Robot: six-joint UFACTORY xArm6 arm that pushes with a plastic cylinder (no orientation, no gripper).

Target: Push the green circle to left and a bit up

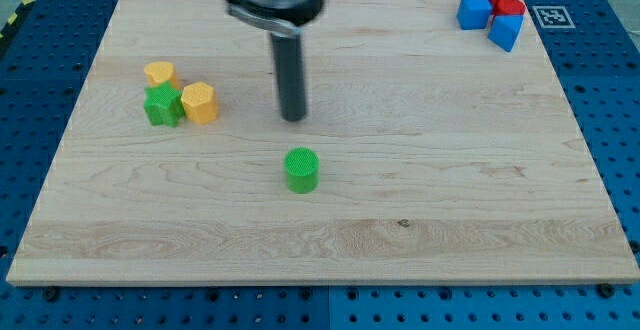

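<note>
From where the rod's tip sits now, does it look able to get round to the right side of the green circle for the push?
Probably yes. My tip stands just above the green circle in the view, apart from it, with bare board between and to the circle's right. The nearest blocks, a green block and yellow block, lie well left.

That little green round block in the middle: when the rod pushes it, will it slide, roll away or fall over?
The green circle stands on its flat end and looks squat, so it will probably slide rather than tip. The wooden board looks smooth, so it should move easily. Being round, it may slip sideways off my tip, which is just above it in the view, apart.
</note>
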